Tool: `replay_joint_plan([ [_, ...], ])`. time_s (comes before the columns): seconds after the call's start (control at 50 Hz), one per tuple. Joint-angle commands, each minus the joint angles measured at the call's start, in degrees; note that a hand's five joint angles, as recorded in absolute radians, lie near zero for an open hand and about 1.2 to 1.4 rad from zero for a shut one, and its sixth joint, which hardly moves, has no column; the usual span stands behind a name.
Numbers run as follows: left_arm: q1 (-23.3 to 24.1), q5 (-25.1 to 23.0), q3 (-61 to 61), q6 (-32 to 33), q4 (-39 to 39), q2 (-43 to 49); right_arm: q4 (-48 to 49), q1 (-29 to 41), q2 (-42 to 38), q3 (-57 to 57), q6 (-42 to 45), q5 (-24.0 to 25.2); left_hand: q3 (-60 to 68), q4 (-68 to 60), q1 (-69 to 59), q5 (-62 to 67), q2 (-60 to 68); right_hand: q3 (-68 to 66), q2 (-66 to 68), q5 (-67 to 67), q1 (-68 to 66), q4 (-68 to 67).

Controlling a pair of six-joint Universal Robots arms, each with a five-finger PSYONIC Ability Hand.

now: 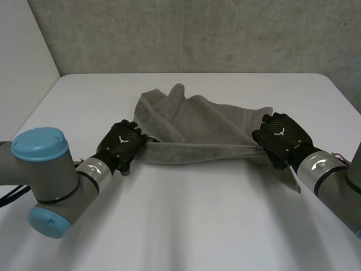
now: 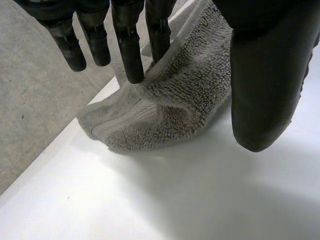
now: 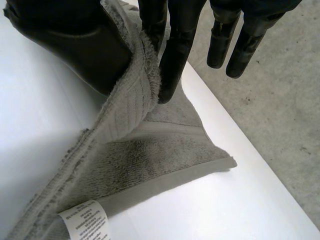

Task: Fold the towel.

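Grey towel (image 1: 197, 127) on white table (image 1: 186, 226), fingers (image 2: 131, 50) of left hand (image 1: 121, 144) pinching its left end, fingers (image 3: 175, 60) of right hand (image 1: 280, 137) pinching its right end

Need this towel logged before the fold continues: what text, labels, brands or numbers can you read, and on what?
White tag on the towel edge: printed lines, too small to read.
Back of the left hand: a white emblem, no letters.
Back of the right hand: the same emblem, no letters.
No other text.
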State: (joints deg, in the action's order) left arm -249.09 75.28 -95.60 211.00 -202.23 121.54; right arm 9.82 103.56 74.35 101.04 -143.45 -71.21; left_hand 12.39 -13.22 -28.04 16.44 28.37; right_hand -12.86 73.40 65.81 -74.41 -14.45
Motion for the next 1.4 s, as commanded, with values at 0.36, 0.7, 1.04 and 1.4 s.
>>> replay_joint_plan([
  [0.36, -4.2, 0.2, -4.0, 12.9, 0.3, -5.9, -0.2, -2.2, 1.6, 0.3, -0.3, 0.2, -2.4, 3.2, -15.1, 16.7, 14.8, 2.9, 6.6, 4.2, -5.6, 4.4],
  [0.7, -3.5, -0.6, -8.4, 12.2, 2.5, -10.7, -0.2, -1.7, 1.2, 0.5, -0.4, 0.5, -2.4, 3.2, -22.9, 24.5, 22.6, 2.9, 6.6, 4.2, -5.6, 4.4],
  [1.04, -4.2, -0.7, -5.2, 12.5, -6.7, -3.2, -0.2, -1.4, 1.2, 0.7, -0.4, 0.3, -2.4, 3.2, -6.9, 8.5, 6.6, 2.9, 6.6, 4.2, -5.6, 4.4],
  [1.4, -3.5, -3.9, -4.1, 12.5, -10.7, 0.7, -0.3, -1.5, 1.2, 0.7, -0.6, 0.1, -2.4, 3.2, -16.3, 17.9, 16.0, 2.9, 6.6, 4.2, -5.6, 4.4],
])
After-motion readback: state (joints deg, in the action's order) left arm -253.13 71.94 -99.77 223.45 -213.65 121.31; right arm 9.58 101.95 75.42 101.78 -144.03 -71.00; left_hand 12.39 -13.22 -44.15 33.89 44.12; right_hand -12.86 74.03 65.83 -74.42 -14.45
